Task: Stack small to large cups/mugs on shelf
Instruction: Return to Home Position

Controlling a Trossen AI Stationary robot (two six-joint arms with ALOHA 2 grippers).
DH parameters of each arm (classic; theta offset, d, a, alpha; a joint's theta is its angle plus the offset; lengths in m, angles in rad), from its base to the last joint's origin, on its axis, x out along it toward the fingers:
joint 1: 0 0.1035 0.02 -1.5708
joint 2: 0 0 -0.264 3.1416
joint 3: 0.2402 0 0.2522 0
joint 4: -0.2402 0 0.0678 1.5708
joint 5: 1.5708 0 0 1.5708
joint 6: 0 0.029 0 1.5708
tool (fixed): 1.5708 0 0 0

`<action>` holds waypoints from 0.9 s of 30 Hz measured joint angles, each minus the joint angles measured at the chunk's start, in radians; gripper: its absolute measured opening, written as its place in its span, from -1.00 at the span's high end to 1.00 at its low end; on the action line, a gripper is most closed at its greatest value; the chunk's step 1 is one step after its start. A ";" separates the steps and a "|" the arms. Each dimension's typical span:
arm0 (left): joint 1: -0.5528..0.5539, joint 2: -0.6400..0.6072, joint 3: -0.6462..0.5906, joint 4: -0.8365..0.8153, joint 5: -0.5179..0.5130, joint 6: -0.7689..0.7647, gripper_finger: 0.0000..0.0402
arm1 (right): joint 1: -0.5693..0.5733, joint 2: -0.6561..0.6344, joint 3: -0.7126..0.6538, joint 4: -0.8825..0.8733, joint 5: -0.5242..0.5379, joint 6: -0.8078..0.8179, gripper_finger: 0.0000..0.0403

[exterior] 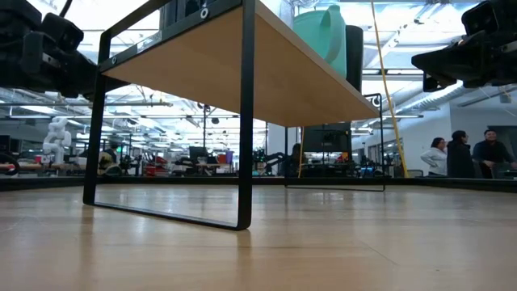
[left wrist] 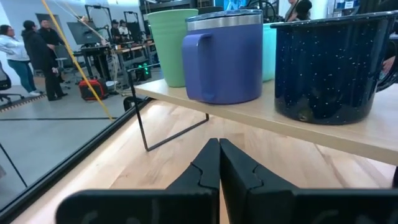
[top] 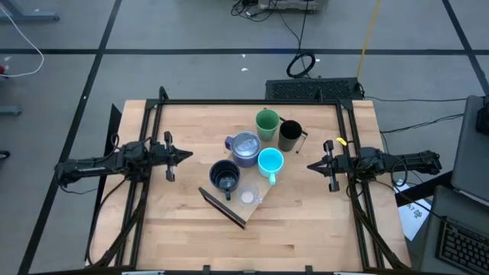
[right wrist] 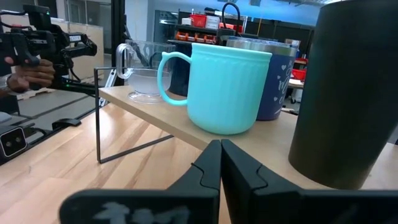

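Six vessels stand upright on the light-wood shelf [top: 246,208], which lies slantwise at mid-table on black brackets: green cup [top: 267,124], tall black mug [top: 289,135], purplish-grey mug [top: 245,147], cyan mug [top: 270,163], squat black mug [top: 225,176], tiny clear cup [top: 247,197]. My left gripper [top: 188,155] is shut and empty at the table's left, pointing at the shelf. My right gripper [top: 311,166] is shut and empty at the right. The left wrist view shows the purplish-grey mug [left wrist: 225,59] and squat black mug [left wrist: 326,68]; the right wrist view shows the cyan mug [right wrist: 227,87].
The shelf's black bracket [exterior: 174,113] stands on the tabletop close to the low camera. A black frame [top: 252,101] borders the table's far edge and sides. People stand in the room beyond the table [exterior: 464,153].
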 joint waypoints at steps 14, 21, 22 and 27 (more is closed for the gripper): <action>-0.017 -0.022 0.000 0.000 0.001 0.024 0.99 | 0.000 0.000 0.000 0.000 0.000 0.000 1.00; -0.024 -0.021 0.000 0.003 0.004 0.006 0.98 | 0.000 0.000 0.000 0.000 0.000 0.000 1.00; -0.024 -0.021 0.000 0.003 0.004 0.005 0.98 | 0.000 0.000 0.000 0.000 0.000 0.000 1.00; -0.024 -0.021 0.000 0.003 0.004 0.005 0.98 | 0.000 0.000 0.000 0.000 0.000 0.000 1.00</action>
